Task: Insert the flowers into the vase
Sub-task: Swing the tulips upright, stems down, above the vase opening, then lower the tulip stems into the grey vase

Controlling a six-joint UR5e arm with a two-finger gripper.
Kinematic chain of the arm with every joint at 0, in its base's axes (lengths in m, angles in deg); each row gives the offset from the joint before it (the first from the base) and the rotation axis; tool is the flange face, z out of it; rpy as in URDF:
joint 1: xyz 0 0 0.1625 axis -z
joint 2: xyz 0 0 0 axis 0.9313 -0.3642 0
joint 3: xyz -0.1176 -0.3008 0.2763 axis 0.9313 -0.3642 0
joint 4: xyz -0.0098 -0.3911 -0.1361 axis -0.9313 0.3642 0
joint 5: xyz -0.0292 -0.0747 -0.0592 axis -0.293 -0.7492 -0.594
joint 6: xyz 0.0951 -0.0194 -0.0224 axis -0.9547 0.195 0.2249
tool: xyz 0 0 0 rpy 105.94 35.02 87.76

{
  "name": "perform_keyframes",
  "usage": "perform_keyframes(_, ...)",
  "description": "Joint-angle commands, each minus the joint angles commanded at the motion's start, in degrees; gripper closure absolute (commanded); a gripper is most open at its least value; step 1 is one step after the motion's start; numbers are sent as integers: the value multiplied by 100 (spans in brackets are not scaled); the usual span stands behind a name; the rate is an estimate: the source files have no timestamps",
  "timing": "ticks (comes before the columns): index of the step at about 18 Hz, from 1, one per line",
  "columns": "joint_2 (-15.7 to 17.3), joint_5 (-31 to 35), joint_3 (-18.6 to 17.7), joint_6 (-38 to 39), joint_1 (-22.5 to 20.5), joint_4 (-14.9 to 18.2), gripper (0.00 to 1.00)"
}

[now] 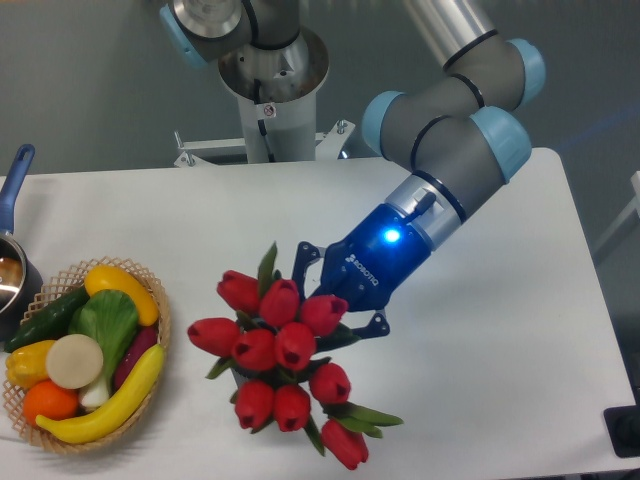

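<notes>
The flowers [280,345], a bunch of red tulips with green leaves, hang high over the front middle of the table. The blooms face the camera and one tulip trails down to the lower right. My gripper [332,303] comes in from the upper right, just behind the blooms. It is shut on the flowers, and the stems in its grip are hidden by the heads. Its dark fingers [305,265] show at the bunch's upper right edge. The vase is hidden behind the bunch.
A wicker basket [160,300] of fruit and vegetables stands at the front left. A blue-handled saucepan [14,262] sits at the left edge. The arm's pedestal [270,95] rises behind the table. A dark object [625,432] sits at the lower right corner.
</notes>
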Motion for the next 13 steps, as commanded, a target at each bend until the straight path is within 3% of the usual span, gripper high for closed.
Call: perform_keyframes(13,-18,0,-272,-280,167,-17,86)
